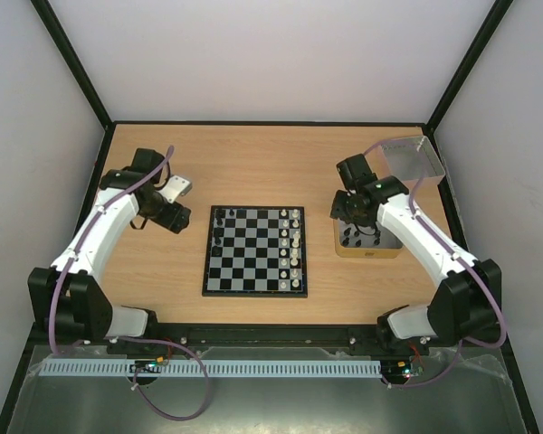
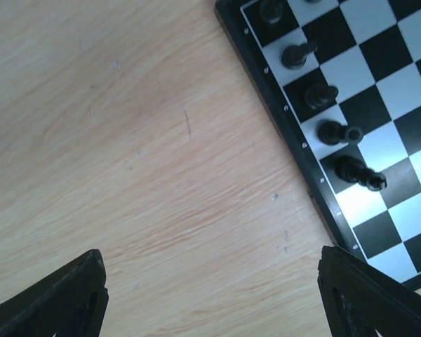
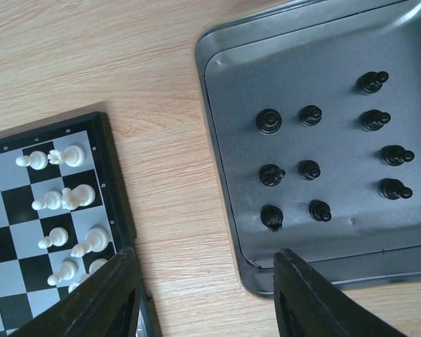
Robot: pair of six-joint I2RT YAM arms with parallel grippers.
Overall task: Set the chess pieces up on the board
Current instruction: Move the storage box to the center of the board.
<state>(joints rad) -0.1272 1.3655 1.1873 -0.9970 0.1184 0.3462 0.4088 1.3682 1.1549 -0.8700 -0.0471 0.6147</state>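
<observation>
Woodgrain table (image 1: 253, 163) holds checkered board (image 1: 253, 271); left pincer (image 2: 210, 281) and right pincer (image 3: 205, 281) gape empty.

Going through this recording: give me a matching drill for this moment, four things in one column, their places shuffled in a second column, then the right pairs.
Column one:
1. white pieces
2. loose black pieces
3. left gripper
4. right gripper

Column two:
A. over bare table, left of the board
B. inside the tin
C. on the board's right side
D. over the tin's edge

Pairs: 1-C, 2-B, 3-A, 4-D
</observation>
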